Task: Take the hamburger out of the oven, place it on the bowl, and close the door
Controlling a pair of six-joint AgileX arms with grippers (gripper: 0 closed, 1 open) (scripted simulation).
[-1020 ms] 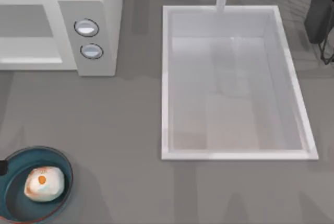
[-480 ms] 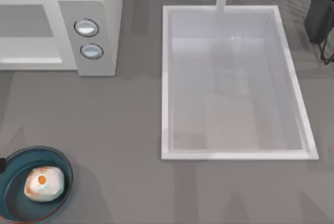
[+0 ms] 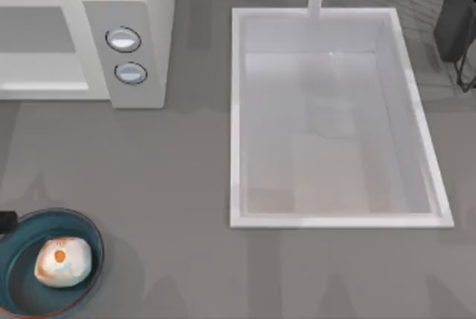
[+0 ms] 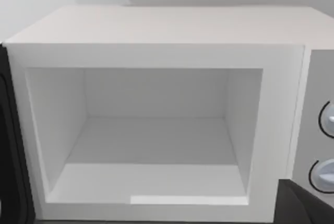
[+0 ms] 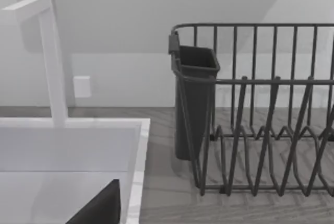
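The burger (image 3: 63, 262) sits in the bowl (image 3: 22, 236) at the worktop's front left, same as 1 s ago. A dark bit of the left arm at the left edge has crept upward, toward the oven (image 4: 156, 31). Cavity is empty, so only door-closing is left. Left and right end effector: cannot tell.

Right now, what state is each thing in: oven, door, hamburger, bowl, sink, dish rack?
oven: cavity open at the front, nothing inside.
door: swung open, seen as a dark edge beside the cavity.
hamburger: resting in the bowl.
bowl: upright at the table's front left, holding the hamburger.
sink: basin holds nothing.
dish rack: upright, nothing in its slots.
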